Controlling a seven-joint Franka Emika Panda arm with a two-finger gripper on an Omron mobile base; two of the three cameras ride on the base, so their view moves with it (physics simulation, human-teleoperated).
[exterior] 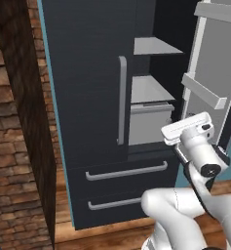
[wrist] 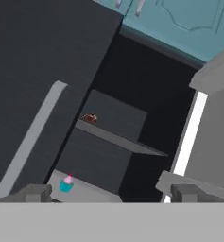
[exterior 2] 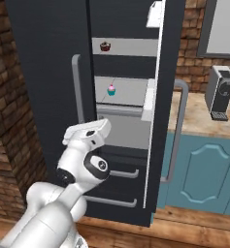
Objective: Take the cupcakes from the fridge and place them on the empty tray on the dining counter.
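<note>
On my right base feed, a grey-and-black coffee machine (exterior 2: 220,92) stands upright on a tan countertop (exterior 2: 196,121), well right of the gripper and higher. Teal cabinet doors (exterior 2: 204,174) sit beneath that countertop. Red-brown brick wall (exterior: 9,161) fills the far left, with wooden floor (exterior: 112,237) below the gripper.

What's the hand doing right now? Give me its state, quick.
Hand: open, fingers spread wide, holding nothing, pointed into the open fridge toward the pink cupcake.
</note>
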